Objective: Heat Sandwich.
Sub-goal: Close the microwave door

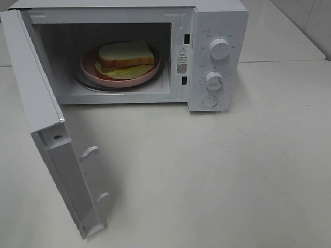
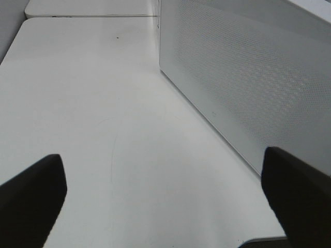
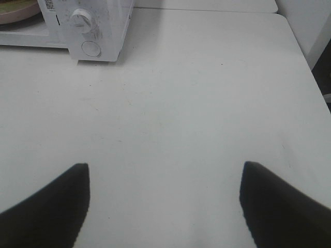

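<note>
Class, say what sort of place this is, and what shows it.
Likely a mock kitchen bench: a white microwave, door open, on a plain white table, with a sandwich on a pink plate inside.

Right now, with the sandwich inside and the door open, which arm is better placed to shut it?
Left, probably: the door hangs open on its side, close beside its open jaws; the right arm faces the dials from farther off.

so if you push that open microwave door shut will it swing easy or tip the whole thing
The door hangs from the cavity's left side and looks thin, so it probably swings lightly as one panel. The microwave sits flat and boxy, so tipping seems unlikely. Its latch hooks may resist just before closing.
</note>
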You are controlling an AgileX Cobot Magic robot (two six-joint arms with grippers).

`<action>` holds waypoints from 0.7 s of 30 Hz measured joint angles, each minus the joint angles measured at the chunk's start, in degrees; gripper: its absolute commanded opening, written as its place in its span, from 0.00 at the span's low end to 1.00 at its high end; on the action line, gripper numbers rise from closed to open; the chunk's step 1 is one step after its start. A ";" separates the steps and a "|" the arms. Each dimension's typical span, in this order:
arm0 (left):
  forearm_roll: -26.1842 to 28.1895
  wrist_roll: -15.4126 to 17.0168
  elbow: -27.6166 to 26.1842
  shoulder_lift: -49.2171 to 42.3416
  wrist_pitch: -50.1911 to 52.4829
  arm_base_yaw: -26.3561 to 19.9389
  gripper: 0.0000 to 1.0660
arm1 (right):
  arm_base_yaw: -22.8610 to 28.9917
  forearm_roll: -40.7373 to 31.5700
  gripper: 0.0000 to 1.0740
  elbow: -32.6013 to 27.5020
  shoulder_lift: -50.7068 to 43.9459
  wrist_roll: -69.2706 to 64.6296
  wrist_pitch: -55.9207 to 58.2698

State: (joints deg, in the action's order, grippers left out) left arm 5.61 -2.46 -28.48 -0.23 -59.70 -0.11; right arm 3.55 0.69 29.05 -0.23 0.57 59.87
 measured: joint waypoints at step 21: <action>-0.40 0.00 -1.32 12.20 13.69 0.00 0.40 | 0.00 0.00 0.71 0.00 0.00 0.00 0.00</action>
State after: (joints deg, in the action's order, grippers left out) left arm 5.21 -2.46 -29.79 11.97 -46.01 -0.11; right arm 3.55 0.69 29.05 -0.23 0.57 59.87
